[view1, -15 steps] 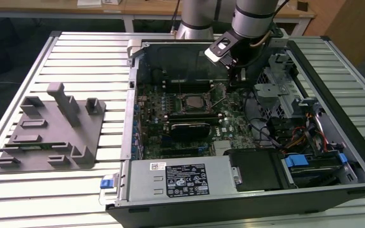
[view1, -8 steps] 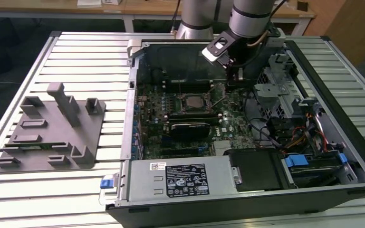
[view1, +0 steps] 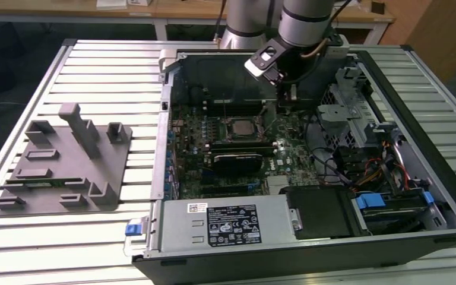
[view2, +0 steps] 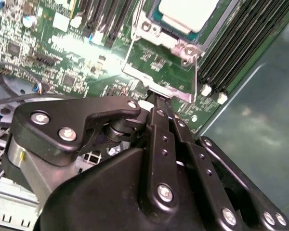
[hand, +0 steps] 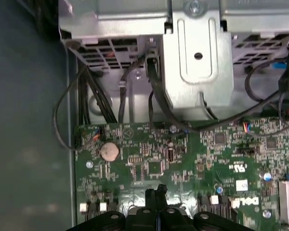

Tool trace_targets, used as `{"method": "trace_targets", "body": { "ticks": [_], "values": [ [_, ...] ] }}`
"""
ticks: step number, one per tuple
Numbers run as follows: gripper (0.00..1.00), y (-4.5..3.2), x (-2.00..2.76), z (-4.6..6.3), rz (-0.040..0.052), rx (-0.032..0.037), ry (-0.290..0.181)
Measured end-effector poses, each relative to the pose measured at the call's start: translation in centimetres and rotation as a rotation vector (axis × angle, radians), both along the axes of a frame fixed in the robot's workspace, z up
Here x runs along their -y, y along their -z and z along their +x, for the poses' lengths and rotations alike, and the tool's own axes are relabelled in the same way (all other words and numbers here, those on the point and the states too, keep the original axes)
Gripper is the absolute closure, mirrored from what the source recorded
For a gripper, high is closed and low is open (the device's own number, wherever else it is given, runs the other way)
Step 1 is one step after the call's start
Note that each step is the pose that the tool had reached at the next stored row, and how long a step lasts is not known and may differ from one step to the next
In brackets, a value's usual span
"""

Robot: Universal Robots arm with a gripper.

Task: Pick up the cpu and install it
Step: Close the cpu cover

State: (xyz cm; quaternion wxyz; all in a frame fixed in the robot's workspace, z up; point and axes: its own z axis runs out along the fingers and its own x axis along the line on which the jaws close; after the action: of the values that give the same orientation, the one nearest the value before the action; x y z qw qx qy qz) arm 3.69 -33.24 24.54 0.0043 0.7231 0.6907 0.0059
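Arm angled down into the case [view1: 291, 264] — end effector [view2: 153, 98] closed together, seemingly empty — near the seated cpu [view2: 188, 12].

Even room light in the exterior view lays a soft sheen on the ribbed silver metal table [view1: 93, 249], while the open black computer case [view1: 331, 261] is shaded inside. In the second wrist view white glare burns out part of the green circuit-covered motherboard [view2: 98, 50] and bleaches the silvery-grey square cpu [view2: 188, 12]. The first wrist view is dim, its dark case wall [hand: 29, 120] murky.
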Motion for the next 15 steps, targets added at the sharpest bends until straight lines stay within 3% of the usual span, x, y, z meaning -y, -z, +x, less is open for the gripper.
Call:
{"method": "trace_targets", "body": {
  "ticks": [8, 15],
  "values": [
    [0.89, 0.00, -0.13, -2.0, 0.0039, 0.0002, 0.005],
    [0.89, 0.00, -0.18, -3.0, 0.0042, 0.0002, 0.007]
  ]
}}
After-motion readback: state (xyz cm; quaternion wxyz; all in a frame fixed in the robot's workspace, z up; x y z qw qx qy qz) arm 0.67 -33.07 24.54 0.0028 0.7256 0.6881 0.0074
